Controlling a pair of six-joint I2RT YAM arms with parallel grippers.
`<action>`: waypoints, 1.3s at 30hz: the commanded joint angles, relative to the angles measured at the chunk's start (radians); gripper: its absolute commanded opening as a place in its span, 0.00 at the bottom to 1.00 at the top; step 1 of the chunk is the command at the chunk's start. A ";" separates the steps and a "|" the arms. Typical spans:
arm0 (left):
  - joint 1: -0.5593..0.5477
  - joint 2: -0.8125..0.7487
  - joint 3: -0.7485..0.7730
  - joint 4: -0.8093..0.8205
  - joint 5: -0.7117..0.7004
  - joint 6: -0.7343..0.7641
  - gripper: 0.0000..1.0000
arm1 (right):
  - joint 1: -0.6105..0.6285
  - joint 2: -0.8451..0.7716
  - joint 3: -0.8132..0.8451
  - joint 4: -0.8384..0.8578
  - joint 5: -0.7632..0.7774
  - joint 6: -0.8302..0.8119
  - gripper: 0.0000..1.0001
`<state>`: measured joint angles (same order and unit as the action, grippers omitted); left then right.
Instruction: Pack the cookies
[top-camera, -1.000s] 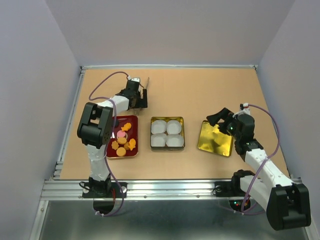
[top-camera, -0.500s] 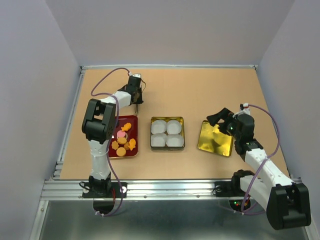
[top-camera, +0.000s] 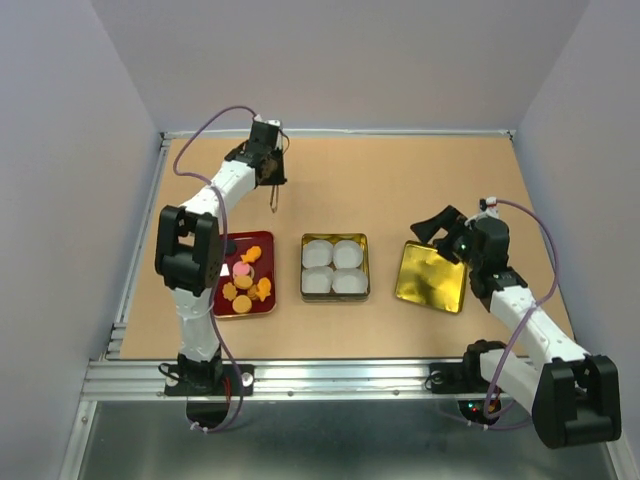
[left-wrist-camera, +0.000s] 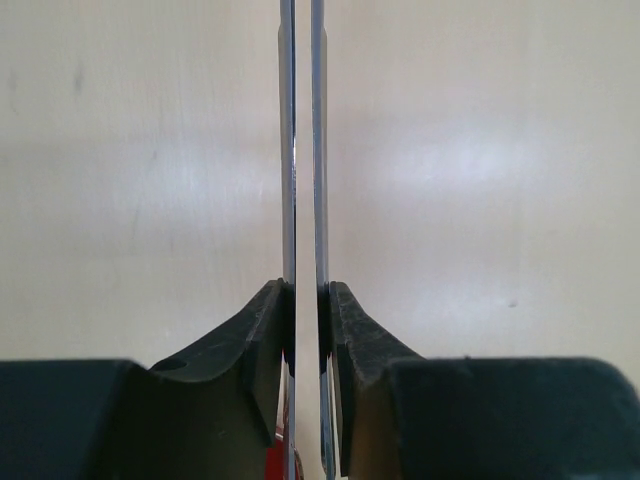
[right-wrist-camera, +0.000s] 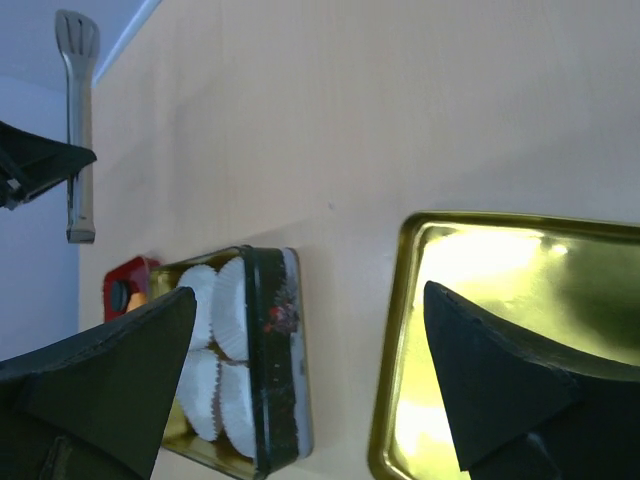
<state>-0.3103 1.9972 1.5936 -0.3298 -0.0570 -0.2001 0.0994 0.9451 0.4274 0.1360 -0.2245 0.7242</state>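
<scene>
Top view: nearer the base than the left fingers (top-camera: 270, 172), one red tray (top-camera: 265, 308) holds the cookies (top-camera: 244, 281), too bunched to count. One tin (top-camera: 304, 268) holds four paper cups (top-camera: 320, 252).
Left wrist: the fingers are clenched on the tongs (left-wrist-camera: 287, 150).
Right wrist: the right fingers (right-wrist-camera: 110, 370) are spread above one gold lid (right-wrist-camera: 480, 250); the tray is mostly hidden.

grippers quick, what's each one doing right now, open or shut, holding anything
Left gripper: shut on the metal tongs.
Right gripper: open, holding nothing.

cookies (top-camera: 243, 282) on tray (top-camera: 268, 308), left | tin (top-camera: 335, 296) centre, cups (top-camera: 320, 253) inside | lid (top-camera: 432, 278) right | tongs (top-camera: 273, 195) behind tray
</scene>
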 joint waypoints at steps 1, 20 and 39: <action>-0.007 -0.190 0.147 -0.100 0.052 0.039 0.21 | 0.006 0.093 0.241 0.028 -0.190 0.072 1.00; -0.185 -0.639 -0.187 -0.025 0.126 0.042 0.22 | 0.387 0.698 1.053 0.027 -0.374 0.167 1.00; -0.331 -0.788 -0.351 0.060 0.099 0.010 0.22 | 0.451 0.842 1.090 0.030 -0.332 0.190 0.86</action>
<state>-0.6308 1.2526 1.2613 -0.3485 0.0597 -0.1715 0.5449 1.7893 1.4437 0.1375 -0.5743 0.9066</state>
